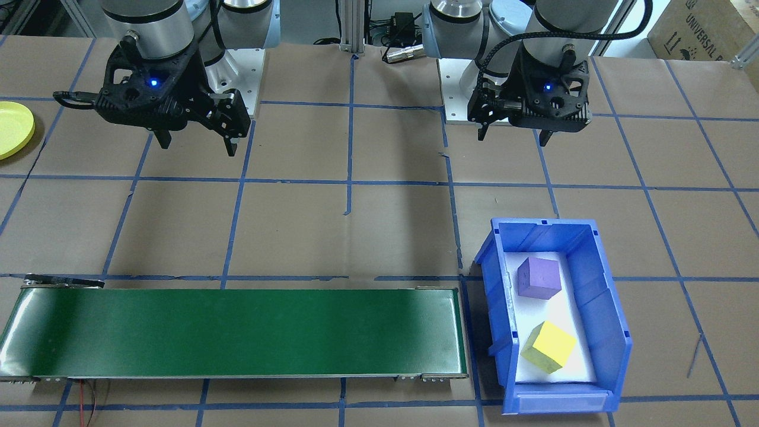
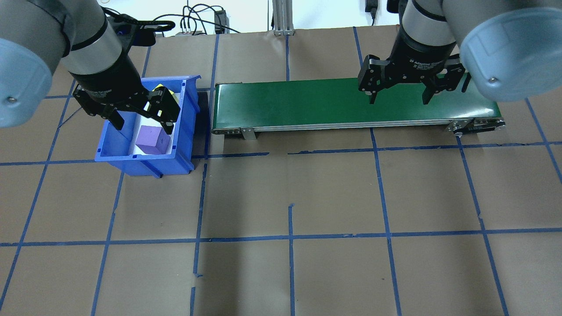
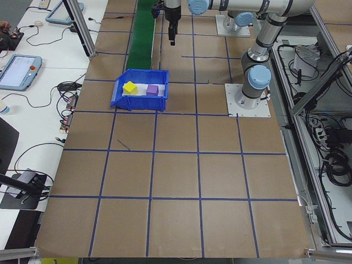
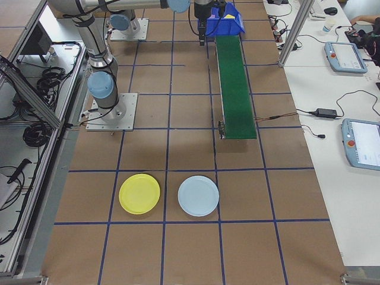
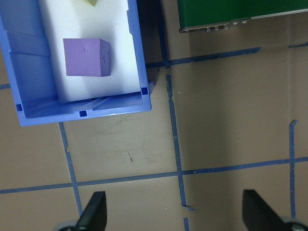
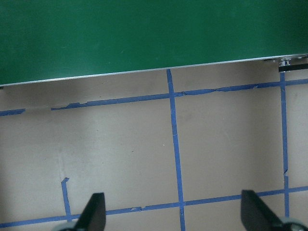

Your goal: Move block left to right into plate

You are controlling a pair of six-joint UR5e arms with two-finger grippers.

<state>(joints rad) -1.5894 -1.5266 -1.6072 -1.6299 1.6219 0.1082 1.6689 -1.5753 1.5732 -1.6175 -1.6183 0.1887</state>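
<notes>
The table (image 3: 176,176) was covered in brown paper marked into squares by a grid of blue tape (image 2: 290,237). Along the operators' side ran a white bench (image 4: 332,148) strewn with black cables (image 4: 325,111), with teach pendants (image 4: 362,151) lying on it in the right-end view and another pendant (image 3: 19,70) on it in the left-end view. Behind the table stood aluminium frame posts (image 3: 80,27), and a cardboard box (image 1: 705,29) sat at one far corner.

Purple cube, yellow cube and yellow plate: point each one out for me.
purple cube (image 1: 538,277): exterior front-facing view, on its top face, inside the bin.
yellow cube (image 1: 549,347): exterior front-facing view, on its top face, inside the bin.
yellow plate (image 4: 139,193): exterior right view, on its flat middle.
</notes>
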